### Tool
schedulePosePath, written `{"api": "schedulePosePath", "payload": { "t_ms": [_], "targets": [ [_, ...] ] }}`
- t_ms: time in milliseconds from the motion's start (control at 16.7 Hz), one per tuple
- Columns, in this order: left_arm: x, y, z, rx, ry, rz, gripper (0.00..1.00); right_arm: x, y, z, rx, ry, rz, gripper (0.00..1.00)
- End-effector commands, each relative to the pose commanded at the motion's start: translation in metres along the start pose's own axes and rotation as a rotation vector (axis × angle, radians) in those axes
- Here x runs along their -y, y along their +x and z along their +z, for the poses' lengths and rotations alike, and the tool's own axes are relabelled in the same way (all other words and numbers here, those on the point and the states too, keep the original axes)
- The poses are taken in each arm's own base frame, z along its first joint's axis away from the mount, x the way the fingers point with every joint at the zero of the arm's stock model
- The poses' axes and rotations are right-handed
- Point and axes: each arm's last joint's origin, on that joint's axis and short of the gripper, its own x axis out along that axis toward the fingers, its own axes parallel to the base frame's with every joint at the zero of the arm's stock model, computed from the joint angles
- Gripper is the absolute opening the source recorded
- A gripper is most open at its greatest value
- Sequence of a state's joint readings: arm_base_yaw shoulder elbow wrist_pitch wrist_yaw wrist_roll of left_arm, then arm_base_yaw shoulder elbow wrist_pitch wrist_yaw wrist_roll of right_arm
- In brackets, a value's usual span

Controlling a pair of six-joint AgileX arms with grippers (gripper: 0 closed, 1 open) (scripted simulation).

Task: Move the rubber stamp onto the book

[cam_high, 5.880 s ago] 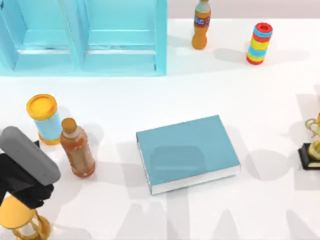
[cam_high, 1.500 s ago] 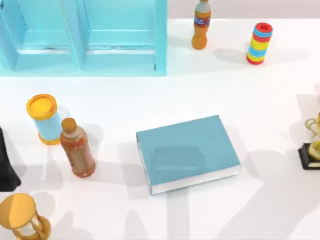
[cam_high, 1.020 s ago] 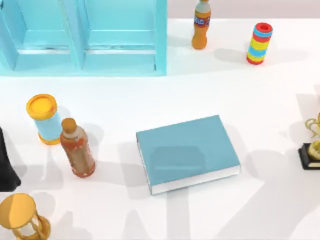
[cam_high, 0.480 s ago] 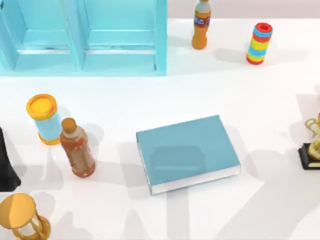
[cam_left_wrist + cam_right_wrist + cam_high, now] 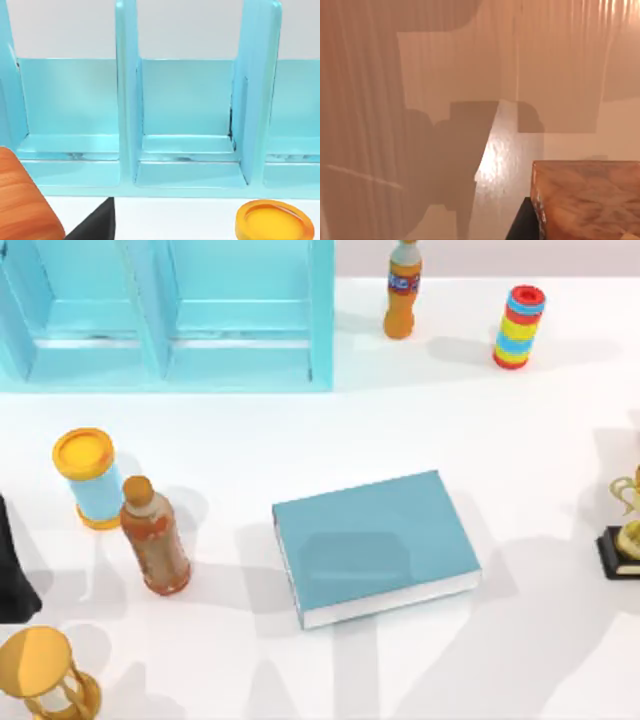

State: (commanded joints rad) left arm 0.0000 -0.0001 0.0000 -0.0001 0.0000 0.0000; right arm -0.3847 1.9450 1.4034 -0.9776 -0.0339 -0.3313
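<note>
The book, teal-blue with white page edges, lies flat at the table's middle with nothing on it. The rubber stamp is out of view in the top view. An orange-tan wood-grained block shows in the right wrist view beside a dark piece; I cannot tell whether it is the stamp. My left arm is a black mass at the table's left edge, well left of the book. The left wrist view has a black shape beside an orange-brown wood-grained surface.
A tall light-blue cabinet stands at the back left. A yellow-lidded can, a brownish bottle and a golden hourglass crowd the left. An orange soda bottle, a striped cylinder and a trophy stand at the back and right.
My left arm has drawn back from over the hourglass to the left edge and held there. Shadows on the table's right side have shifted slightly. The book and other objects stayed put.
</note>
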Motion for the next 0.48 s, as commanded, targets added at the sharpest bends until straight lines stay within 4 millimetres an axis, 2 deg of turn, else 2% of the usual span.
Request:
{"api": "schedulePosePath", "payload": {
  "t_ms": [300,480],
  "targets": [
    [0.000,0.000,0.000,0.000,0.000,0.000,1.00,-0.056,-0.066,0.011,0.055,-0.013,0.026,0.00],
    [0.000,0.000,0.000,0.000,0.000,0.000,1.00,-0.095,-0.093,0.009,0.041,-0.032,0.024,0.00]
  ]
}}
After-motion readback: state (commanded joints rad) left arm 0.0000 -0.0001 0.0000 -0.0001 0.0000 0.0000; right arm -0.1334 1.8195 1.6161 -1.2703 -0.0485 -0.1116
